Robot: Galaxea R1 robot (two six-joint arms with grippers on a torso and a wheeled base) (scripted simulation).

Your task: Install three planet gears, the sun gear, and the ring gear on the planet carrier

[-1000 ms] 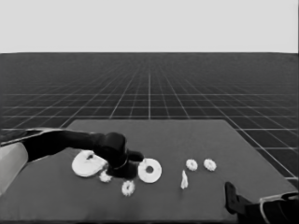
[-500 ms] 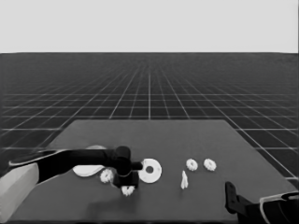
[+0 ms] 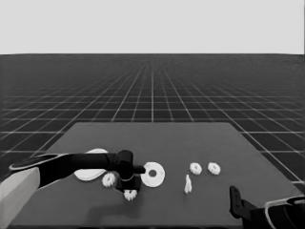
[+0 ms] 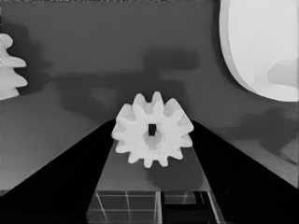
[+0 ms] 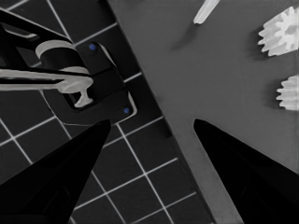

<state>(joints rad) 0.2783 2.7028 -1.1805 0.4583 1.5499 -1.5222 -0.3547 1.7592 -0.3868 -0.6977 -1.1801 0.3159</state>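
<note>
1. reaching in from the left edge of the head view, the left gripper (image 3: 129,187) sits over the near-left part of the table (image 3: 157,136), just beside the smaller round part (image 3: 153,174).
2. left wrist view: a planet gear (image 4: 152,129) stands between the two fingers (image 4: 70,172); fingers are spread with the gear in the gap, and contact with its teeth cannot be told.
3. in the head view this gear (image 3: 130,194) shows just under the left gripper, near the table's front edge.
4. a second gear (image 3: 109,179) lies next to the arm, between the larger round part (image 3: 88,171) and the smaller one; the arm crosses over the larger part.
5. two more gears (image 3: 196,168) (image 3: 214,168) lie side by side to the right, apart from the smaller round part.
6. thin white piece (image 3: 188,184) stands near them, toward the front.
7. right gripper (image 5: 149,128) is parked at the lower right corner, fingers apart, holding nothing.
</note>
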